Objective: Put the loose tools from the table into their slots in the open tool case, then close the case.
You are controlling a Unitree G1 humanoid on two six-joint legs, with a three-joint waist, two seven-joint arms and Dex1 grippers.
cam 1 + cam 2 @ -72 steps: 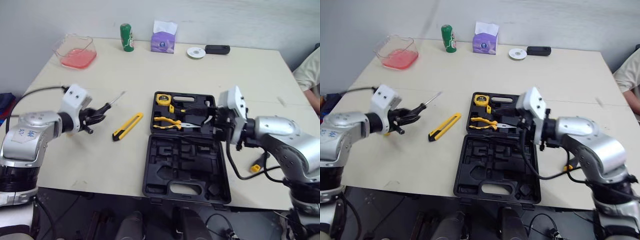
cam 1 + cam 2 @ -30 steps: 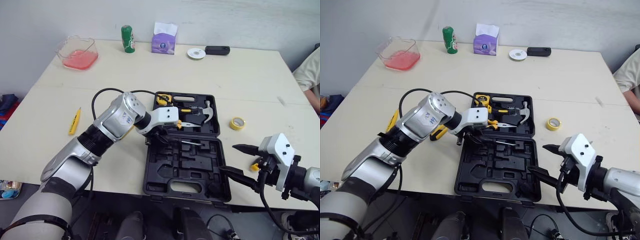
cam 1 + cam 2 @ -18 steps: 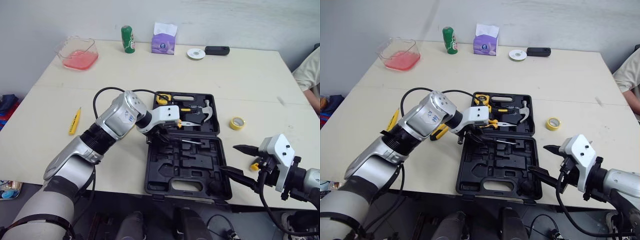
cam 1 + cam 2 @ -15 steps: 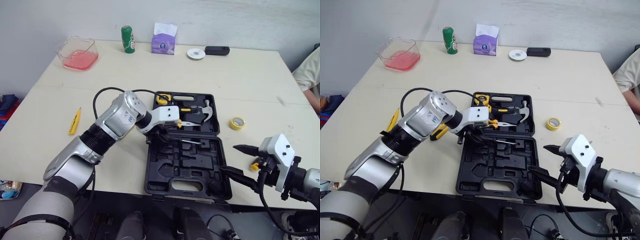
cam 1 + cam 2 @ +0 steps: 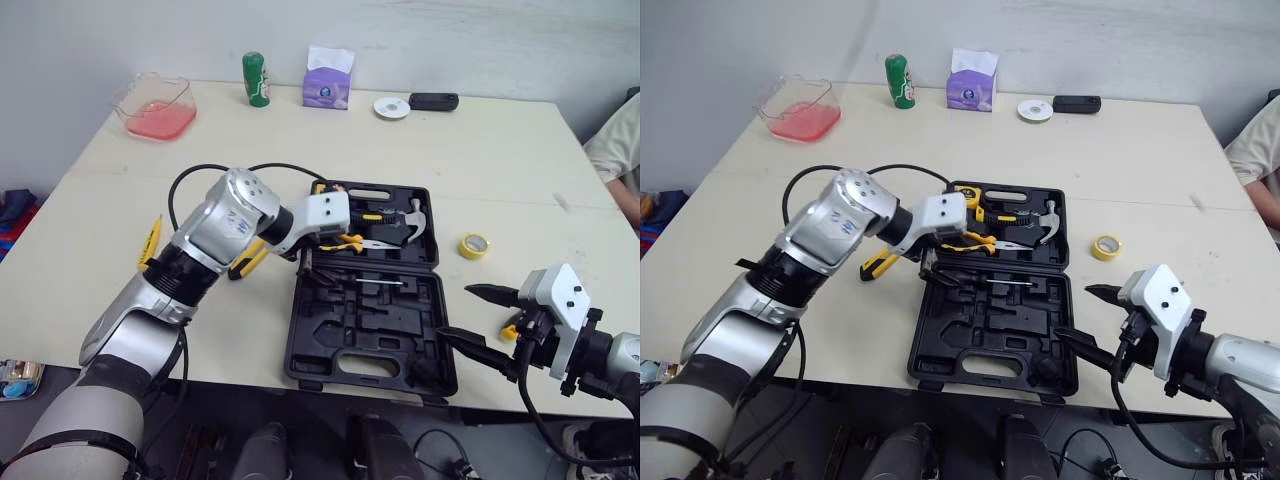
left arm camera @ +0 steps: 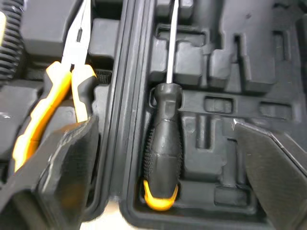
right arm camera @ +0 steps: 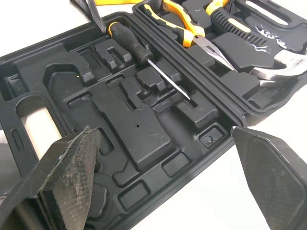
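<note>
— Pale table (image 5: pixel 500 150), matt and level: what lies nearest on it?
— The right gripper (image 5: pixel 452 311), fingers spread wide and holding nothing, sits just off the near right corner of the open tool case (image 5: pixel 345 335). The screwdriver (image 6: pixel 162 143) lies seated in a slot of the near half, by the hinge.
— And the left gripper (image 5: pixel 305 262)?
— It hangs over the case's left edge at the hinge. Its fingers are spread either side of the screwdriver handle and touch nothing that can be seen.
— What is loose?
— A yellow utility knife (image 5: pixel 875 263) lies on the table just left of the case, partly under the left arm. A yellow tape roll (image 5: pixel 473 245) lies right of the case, and a slim yellow tester (image 5: pixel 151 240) well apart at the left.
— How will the knife handle?
— It is judged light, stiff and smooth-sided plastic. Lying flat, it is best pinched across its narrow body near the middle. Slip is the risk.
— Farther off?
— Bare table with ample room. Then a pink container (image 5: pixel 155 105), green can (image 5: pixel 255 77) and tissue pack (image 5: pixel 327 80) stand along the far edge, against a plain wall.
</note>
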